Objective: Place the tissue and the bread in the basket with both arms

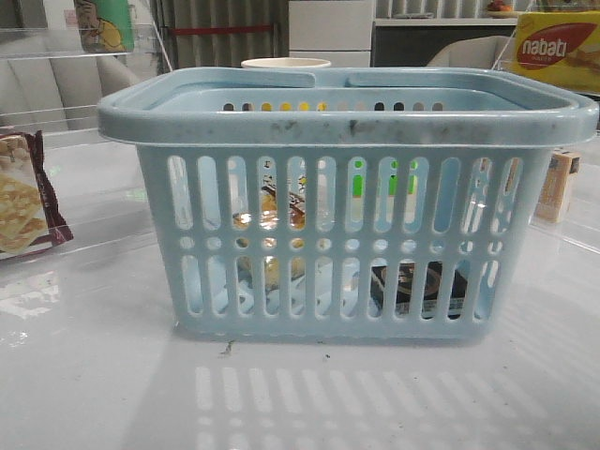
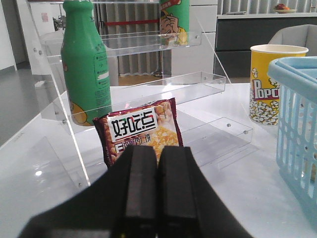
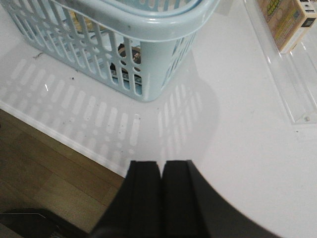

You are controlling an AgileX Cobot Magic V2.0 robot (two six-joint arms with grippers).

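The pale blue basket [image 1: 347, 108] stands in the middle of the table. Through its slots the black tissue packet [image 1: 412, 286] shows lying on the floor at the right, and the golden-brown wrapped bread [image 1: 272, 214] shows at the left inside. Neither gripper shows in the front view. My left gripper [image 2: 157, 151] is shut and empty, with the basket [image 2: 297, 119] off to its side. My right gripper [image 3: 160, 164] is shut and empty over the table's front edge, apart from the basket [image 3: 148, 29]; the tissue [image 3: 126, 62] shows dark through the slots.
A maroon-edged cracker packet [image 2: 141, 130] leans just beyond my left fingers, with a green bottle [image 2: 86, 64] on a clear acrylic shelf [image 2: 198, 84]. A yellow popcorn cup [image 2: 270, 82] stands behind the basket. A small box [image 3: 290, 20] sits on a clear tray at the right.
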